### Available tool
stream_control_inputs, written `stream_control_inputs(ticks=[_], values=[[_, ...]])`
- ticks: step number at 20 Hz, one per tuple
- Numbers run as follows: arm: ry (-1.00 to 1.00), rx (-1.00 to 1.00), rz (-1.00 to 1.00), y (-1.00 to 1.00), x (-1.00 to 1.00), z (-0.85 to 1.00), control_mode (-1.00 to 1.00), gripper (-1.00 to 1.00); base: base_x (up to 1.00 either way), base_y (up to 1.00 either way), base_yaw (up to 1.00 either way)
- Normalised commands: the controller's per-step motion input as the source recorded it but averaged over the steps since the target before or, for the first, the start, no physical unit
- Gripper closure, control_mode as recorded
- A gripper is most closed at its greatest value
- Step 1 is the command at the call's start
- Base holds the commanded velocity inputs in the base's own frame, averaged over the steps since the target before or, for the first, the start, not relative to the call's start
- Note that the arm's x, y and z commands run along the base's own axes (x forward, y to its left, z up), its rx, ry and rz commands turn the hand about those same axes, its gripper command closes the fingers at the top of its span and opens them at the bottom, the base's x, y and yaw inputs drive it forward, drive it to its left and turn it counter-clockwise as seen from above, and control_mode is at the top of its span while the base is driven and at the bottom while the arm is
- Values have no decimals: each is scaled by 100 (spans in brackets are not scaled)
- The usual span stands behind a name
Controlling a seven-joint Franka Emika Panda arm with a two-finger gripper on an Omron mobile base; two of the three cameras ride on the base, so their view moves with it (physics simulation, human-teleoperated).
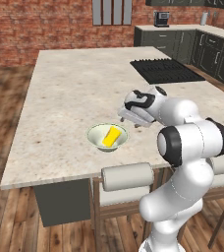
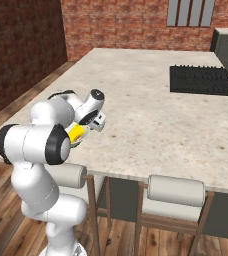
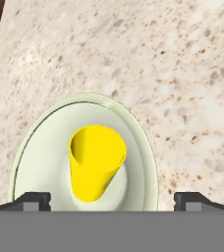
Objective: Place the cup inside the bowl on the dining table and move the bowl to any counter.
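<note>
Cup (image 3: 95, 162) is seen inside the bowl (image 3: 40, 152), near the table's (image 1: 70, 83) front edge.
Gripper (image 3: 112, 199) is held wide, empty, to the right of the bowl — bare stone is left all round it.

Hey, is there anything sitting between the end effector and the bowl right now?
Nothing visible does. The open end effector hangs to the right of the bowl on the dining table, its fingertips spread narrower than the rim. The yellow cup is already inside the bowl, leaning, not blocking the rim.
</note>
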Motion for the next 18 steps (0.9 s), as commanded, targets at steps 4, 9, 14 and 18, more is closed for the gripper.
stream_control_inputs(ticks=[4,9,14,18], values=[[0,9,-2,-7,0,0,-100,-100,0,0,0],[10,8,0,-1,0,0,-100,-100,0,0,0],[16,2,0,0,0,0,-100,-100,0,0,0],[9,0,0,0,1,0,-100,-100,0,0,0]])
